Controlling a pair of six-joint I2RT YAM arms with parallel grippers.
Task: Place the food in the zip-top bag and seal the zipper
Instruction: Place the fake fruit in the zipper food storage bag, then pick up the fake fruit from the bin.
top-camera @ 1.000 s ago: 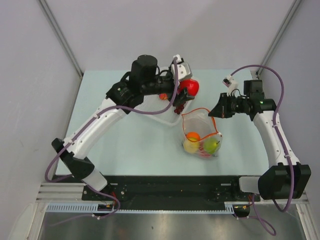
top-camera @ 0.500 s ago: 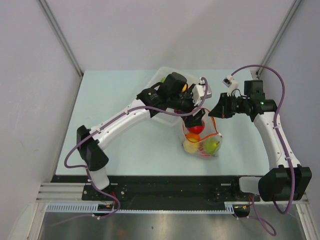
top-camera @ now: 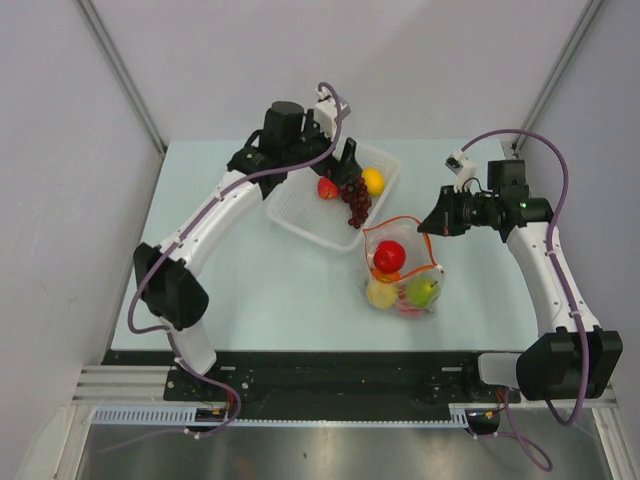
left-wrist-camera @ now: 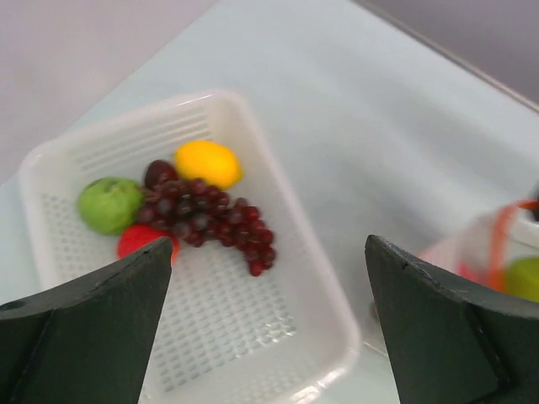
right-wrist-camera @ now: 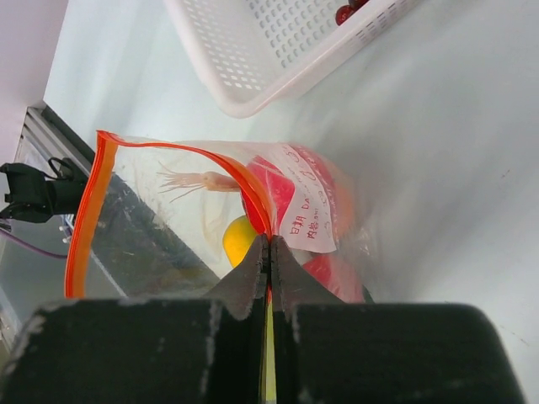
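The clear zip-top bag (top-camera: 402, 268) stands open on the table, holding a red apple (top-camera: 389, 256), a yellow fruit (top-camera: 381, 292) and a green fruit (top-camera: 424, 291). My right gripper (top-camera: 427, 225) is shut on the bag's mouth, pinching the orange-red zipper (right-wrist-camera: 264, 220) and holding it up. The white tray (top-camera: 300, 212) holds a purple grape bunch (left-wrist-camera: 206, 219), a lemon (left-wrist-camera: 207, 163), a green fruit (left-wrist-camera: 109, 204) and a red fruit (left-wrist-camera: 136, 240). My left gripper (left-wrist-camera: 268, 252) hovers open and empty above the tray's near corner.
The tray's corner (right-wrist-camera: 244, 101) lies close to the bag's mouth. Grey walls close the table at the back and sides. The bag's edge (left-wrist-camera: 504, 244) shows at the right of the left wrist view.
The left gripper carried a red apple from the tray to the bag, let it go inside, opened wide and swung back above the tray. The right arm stayed still.
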